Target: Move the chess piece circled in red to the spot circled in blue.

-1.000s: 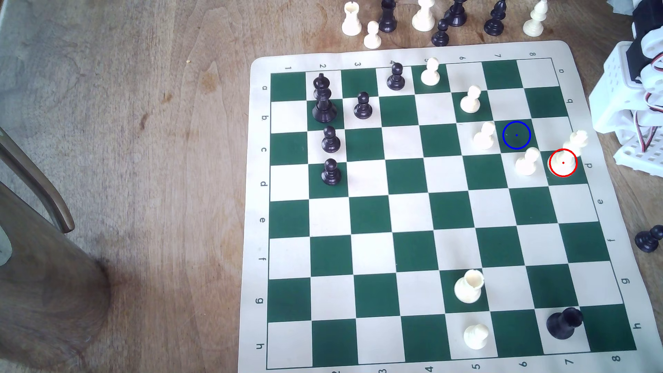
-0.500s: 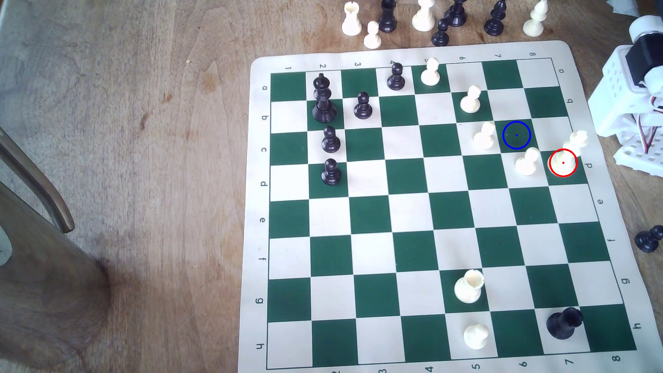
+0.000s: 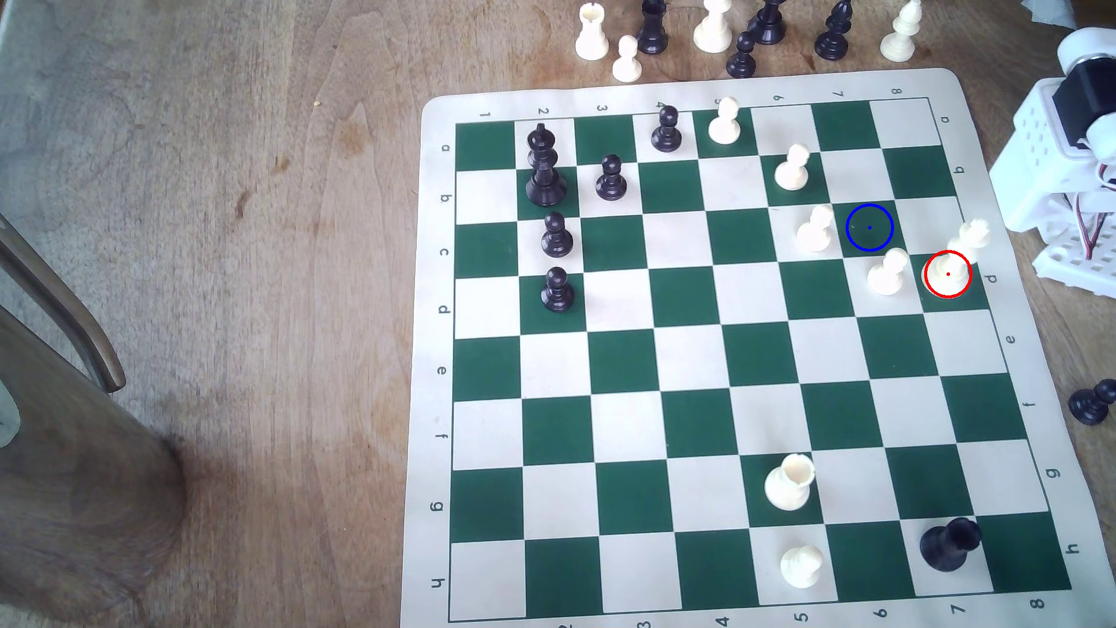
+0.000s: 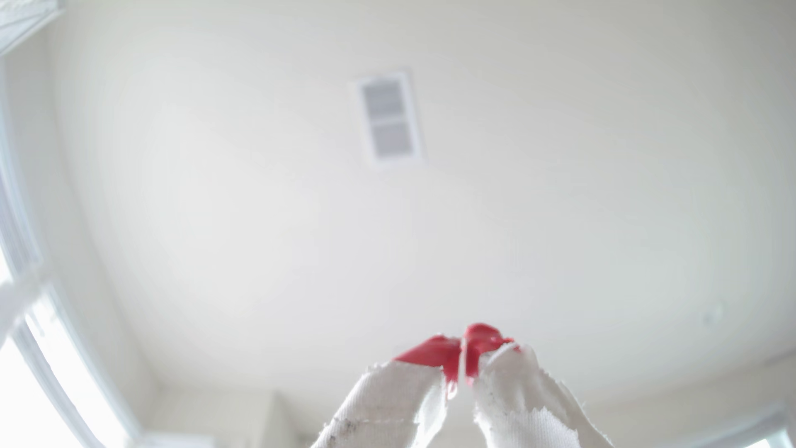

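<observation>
The chess piece [image 3: 960, 256] is a tall cream-white piece with a knobbly crown. It stands on the red-ringed green square near the board's edge at the exterior view's right. The spot [image 3: 869, 227] is a bare green square with a blue ring, one square diagonally up and to the left of it. The white arm [image 3: 1057, 157] sits off the board at the exterior view's right, apart from every piece. In the wrist view my gripper [image 4: 463, 344] points up at a ceiling, its red tips pressed together and holding nothing.
White pawns [image 3: 815, 229] [image 3: 888, 275] stand on squares bordering the spot, and another [image 3: 792, 169] is farther up. A black pawn [image 3: 1090, 404] lies off the board at the right. Captured pieces [image 3: 712, 30] line the top edge. A shiny metal vessel with a handle is at the left.
The arm's upper part at the exterior view's right edge shifted a second ago and has held still since. No piece on the board has moved.
</observation>
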